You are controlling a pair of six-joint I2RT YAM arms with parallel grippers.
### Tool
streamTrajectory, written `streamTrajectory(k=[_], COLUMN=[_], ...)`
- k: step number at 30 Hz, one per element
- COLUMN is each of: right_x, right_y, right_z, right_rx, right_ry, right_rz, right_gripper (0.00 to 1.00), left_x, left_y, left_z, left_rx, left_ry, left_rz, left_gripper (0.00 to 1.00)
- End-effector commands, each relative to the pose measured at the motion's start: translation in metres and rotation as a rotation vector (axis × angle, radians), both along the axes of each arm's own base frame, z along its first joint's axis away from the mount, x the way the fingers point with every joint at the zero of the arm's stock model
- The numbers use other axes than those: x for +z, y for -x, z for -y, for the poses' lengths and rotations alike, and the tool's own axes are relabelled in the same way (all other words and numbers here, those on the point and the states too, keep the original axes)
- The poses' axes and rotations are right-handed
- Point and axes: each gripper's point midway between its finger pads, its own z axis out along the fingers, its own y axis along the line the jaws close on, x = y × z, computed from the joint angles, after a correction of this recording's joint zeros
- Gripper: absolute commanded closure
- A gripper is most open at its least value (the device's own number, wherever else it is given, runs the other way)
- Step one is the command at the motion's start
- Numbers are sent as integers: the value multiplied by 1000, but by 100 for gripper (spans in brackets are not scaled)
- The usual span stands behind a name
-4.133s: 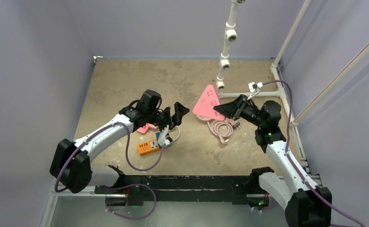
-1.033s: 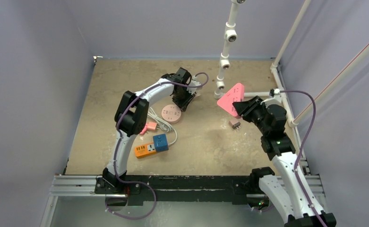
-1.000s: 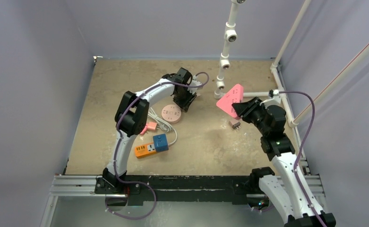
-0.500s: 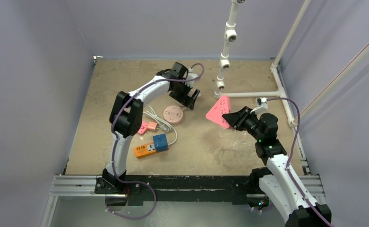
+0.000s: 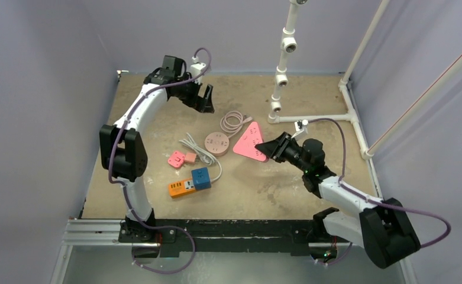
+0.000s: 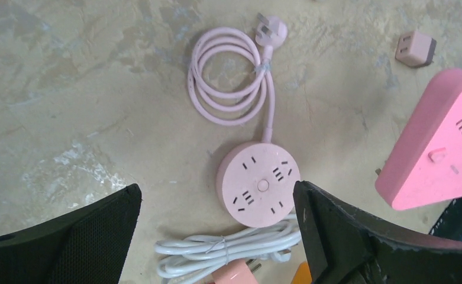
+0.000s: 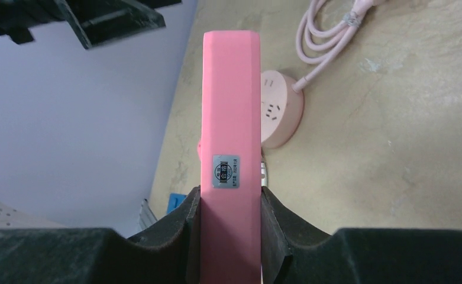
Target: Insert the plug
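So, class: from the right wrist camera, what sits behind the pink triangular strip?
The round pink socket, with its coiled cord beyond it. The strip, held edge-on in the right gripper, covers the socket's left part.

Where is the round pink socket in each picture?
Top external: the round socket is about the middle, just left of the triangle strip.
Left wrist: the socket is in the lower middle, with the strip at the right edge.
Right wrist: the socket is right of middle, peeking out behind the upright strip.
Shared landmark: the triangle strip, always beside the socket.
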Motion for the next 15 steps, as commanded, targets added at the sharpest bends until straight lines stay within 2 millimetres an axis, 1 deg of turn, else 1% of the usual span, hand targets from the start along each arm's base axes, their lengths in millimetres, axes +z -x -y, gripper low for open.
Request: streamTrajectory(k=[1,5,8,11,15], right_x=[47,45,44,42,41], right_y=[-5,-7,-8,-10,-15], right_z=[-15,-23,-30,-35,-40], right_rx=[58,75,78,70,70], right_ry=[-159,-215,-257,-285,-330], right_rz=[159,152,129,104,90], right_gripper=[100,100,100,100,100], left_x=[-17,-52,-71,-77,-71], left_y=[28,41,52,54,50], left_z=[-6,-27,-35,-36,-36], left_rx=[-176,-333,-413,-442,-450], left_ry=[55,-98,-147,-158,-164], left_rz=[-56,21,46,79,132], left_gripper=[1,1,1,1,1])
